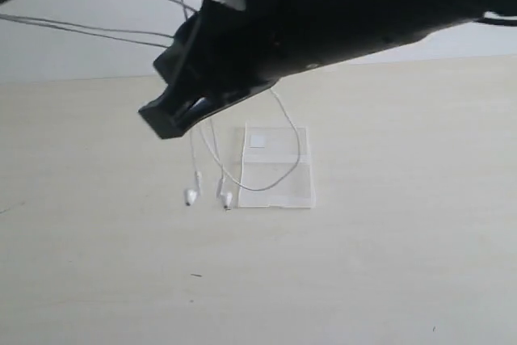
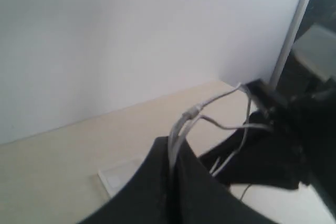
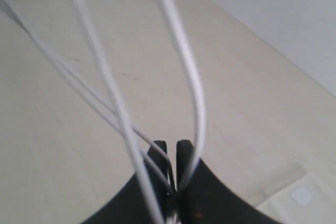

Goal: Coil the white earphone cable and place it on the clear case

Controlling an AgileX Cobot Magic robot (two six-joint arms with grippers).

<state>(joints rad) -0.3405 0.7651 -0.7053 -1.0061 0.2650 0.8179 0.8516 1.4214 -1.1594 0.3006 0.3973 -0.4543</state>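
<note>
The white earphone cable (image 1: 212, 151) hangs from a black gripper (image 1: 174, 117) held above the table. Its two earbuds (image 1: 191, 196) dangle just over the tabletop, left of the clear case (image 1: 279, 187), and one loop droops across the case. That gripper's arm comes in from the right. In the left wrist view my left gripper (image 2: 172, 148) is shut on several strands of the cable (image 2: 191, 113), which run on to the other gripper (image 2: 265, 103). My right gripper (image 3: 172, 153) is also shut, pinching cable strands (image 3: 191, 72). The plug and remote are not visible.
The case, with its small white label (image 1: 257, 140), lies flat on the pale wooden table (image 1: 388, 264). A white wall (image 1: 81, 6) stands behind. The dark arm (image 1: 347, 6) fills the upper right of the exterior view.
</note>
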